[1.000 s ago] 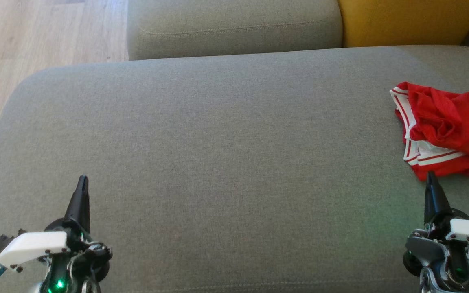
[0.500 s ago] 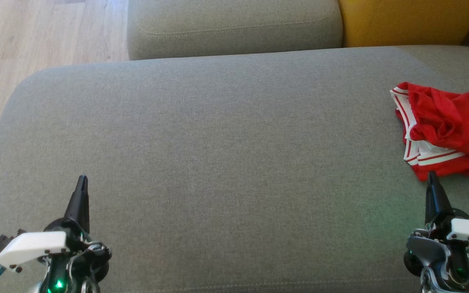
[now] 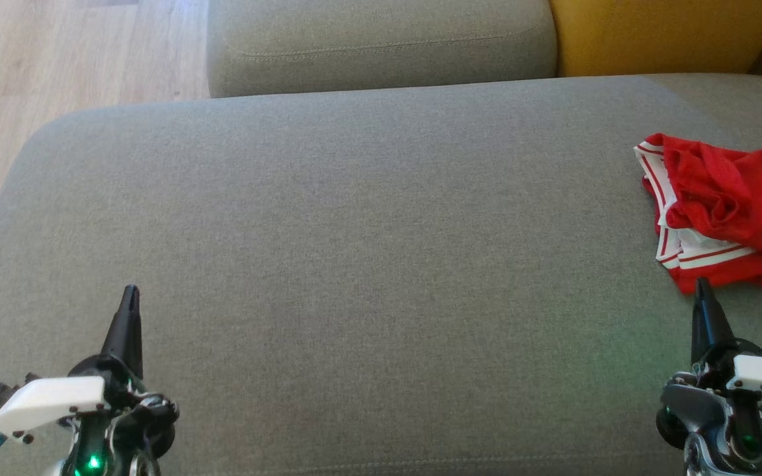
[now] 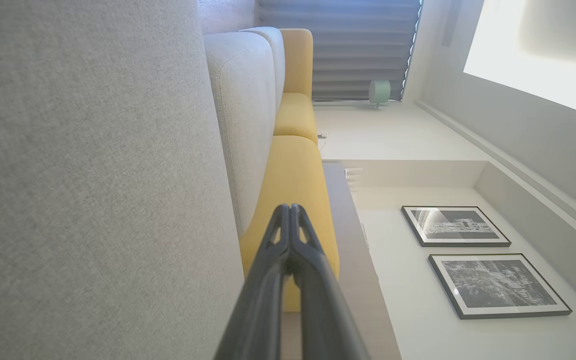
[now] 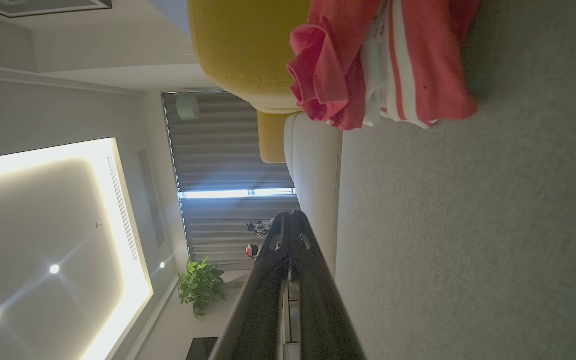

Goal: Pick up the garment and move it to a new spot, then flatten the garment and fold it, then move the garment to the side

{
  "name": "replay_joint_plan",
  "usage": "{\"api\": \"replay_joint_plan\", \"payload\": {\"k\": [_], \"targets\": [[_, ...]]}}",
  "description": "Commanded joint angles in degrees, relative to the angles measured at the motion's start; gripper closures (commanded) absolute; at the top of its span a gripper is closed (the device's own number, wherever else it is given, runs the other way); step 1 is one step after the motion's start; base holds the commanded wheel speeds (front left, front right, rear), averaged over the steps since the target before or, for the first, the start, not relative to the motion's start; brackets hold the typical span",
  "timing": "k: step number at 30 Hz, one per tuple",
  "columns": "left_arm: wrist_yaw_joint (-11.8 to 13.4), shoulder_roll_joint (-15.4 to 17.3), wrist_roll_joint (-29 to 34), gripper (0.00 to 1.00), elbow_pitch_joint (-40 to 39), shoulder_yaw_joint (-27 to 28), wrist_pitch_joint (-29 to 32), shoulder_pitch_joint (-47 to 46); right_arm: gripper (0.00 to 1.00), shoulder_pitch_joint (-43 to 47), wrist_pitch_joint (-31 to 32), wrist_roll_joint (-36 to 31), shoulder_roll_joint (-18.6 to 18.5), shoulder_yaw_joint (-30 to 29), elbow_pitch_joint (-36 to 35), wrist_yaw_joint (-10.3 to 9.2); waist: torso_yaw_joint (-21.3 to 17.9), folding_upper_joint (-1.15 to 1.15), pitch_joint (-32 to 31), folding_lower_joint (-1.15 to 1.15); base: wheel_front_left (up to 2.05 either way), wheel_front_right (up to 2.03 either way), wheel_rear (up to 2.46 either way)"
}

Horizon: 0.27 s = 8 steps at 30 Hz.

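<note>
The garment (image 3: 731,208) is red with white striped trim. It lies crumpled at the right edge of the grey sofa seat (image 3: 354,251) and is cut off by the head view's right border. My right gripper (image 3: 702,285) is shut and empty, its tip just below the garment's near edge. In the right wrist view the garment (image 5: 388,60) lies ahead of the shut right gripper (image 5: 290,216), clear of it. My left gripper (image 3: 131,292) is shut and empty over the seat's near left, far from the garment. The left gripper (image 4: 290,210) points along the seat in the left wrist view.
A grey back cushion (image 3: 381,43) and a yellow cushion (image 3: 665,33) stand behind the seat. Wooden floor (image 3: 57,59) lies beyond the seat's left edge. Bare grey upholstery stretches between the two grippers.
The left gripper has not moved. The right gripper and the garment hold their places.
</note>
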Motion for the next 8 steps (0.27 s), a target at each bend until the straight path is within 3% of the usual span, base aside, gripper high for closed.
{"api": "replay_joint_plan", "payload": {"k": [1,8], "targets": [[-0.4,0.4,0.1,1.00,-1.5,2.0,0.3,-3.1,1.00,-2.9,0.3,0.0,-0.7,1.0,-1.7,-0.04,0.0,0.00,0.0,0.00,0.00,0.00,0.00],[-0.4,0.3,0.1,1.00,-1.5,2.1,0.4,-3.1,1.00,-2.9,0.4,-0.1,-0.6,0.9,-1.7,-0.04,0.0,0.00,0.0,0.00,0.00,0.00,0.00]]}}
